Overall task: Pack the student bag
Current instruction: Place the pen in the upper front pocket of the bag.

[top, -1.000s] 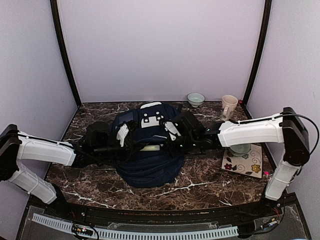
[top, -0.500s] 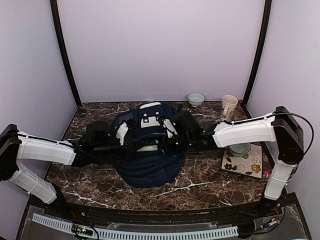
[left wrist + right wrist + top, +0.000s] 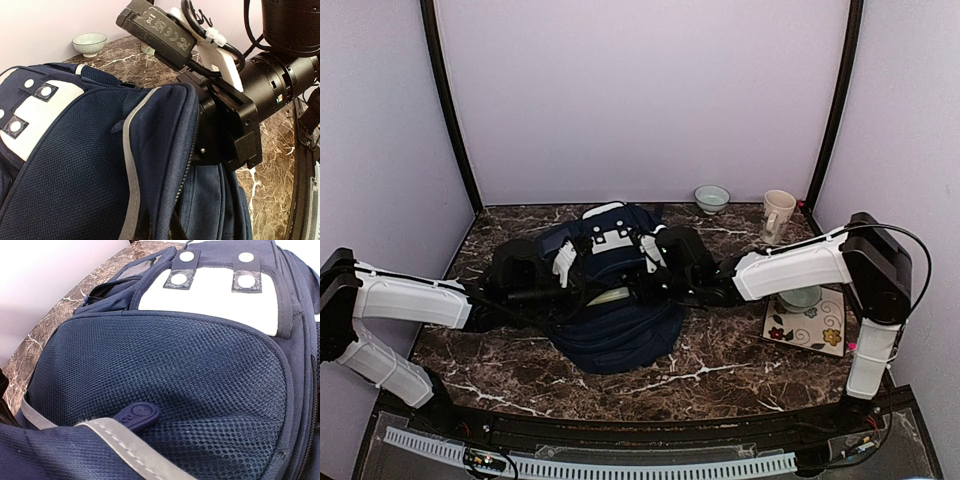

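The student bag, navy with a grey-white patch, lies mid-table between both arms. My left gripper comes in from the left and is shut on a fold of the bag's front flap. That fold with its grey stripe fills the left wrist view, with the gripper at the bottom edge. My right gripper reaches in from the right, clamped on the same flap edge. The right wrist view shows mesh pocket, a navy zipper pull and no fingers.
A pale green bowl and a cream mug stand at the back right. A floral tile with a small bowl on it lies right of the bag, under the right forearm.
The right arm has swung left toward the bag. The bag's top with the pale patch has shifted left and bunched up. The left arm has barely moved.
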Controlling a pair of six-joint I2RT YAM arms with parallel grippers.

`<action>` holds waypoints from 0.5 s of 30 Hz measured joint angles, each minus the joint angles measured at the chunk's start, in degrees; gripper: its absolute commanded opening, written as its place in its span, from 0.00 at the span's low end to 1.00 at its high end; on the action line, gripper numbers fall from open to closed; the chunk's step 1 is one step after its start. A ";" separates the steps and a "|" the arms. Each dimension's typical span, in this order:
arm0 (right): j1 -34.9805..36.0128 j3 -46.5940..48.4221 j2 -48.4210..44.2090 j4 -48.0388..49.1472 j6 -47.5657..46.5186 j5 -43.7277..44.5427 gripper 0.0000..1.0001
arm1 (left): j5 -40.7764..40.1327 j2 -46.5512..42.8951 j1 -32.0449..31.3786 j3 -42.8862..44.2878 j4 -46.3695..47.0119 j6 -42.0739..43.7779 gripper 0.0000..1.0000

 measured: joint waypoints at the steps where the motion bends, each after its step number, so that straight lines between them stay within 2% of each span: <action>1: 0.00 -0.04 0.00 0.15 -0.20 -0.02 0.17 | -0.04 0.00 0.00 0.00 0.02 0.00 0.00; 5: 0.04 -2.27 -0.66 2.27 -1.18 -0.52 0.25 | -0.02 0.00 -0.02 0.00 0.00 -0.02 0.00; 15: -0.24 -7.41 -8.92 1.27 -3.02 -1.09 0.32 | 0.39 0.63 -0.02 0.13 0.00 -0.09 0.00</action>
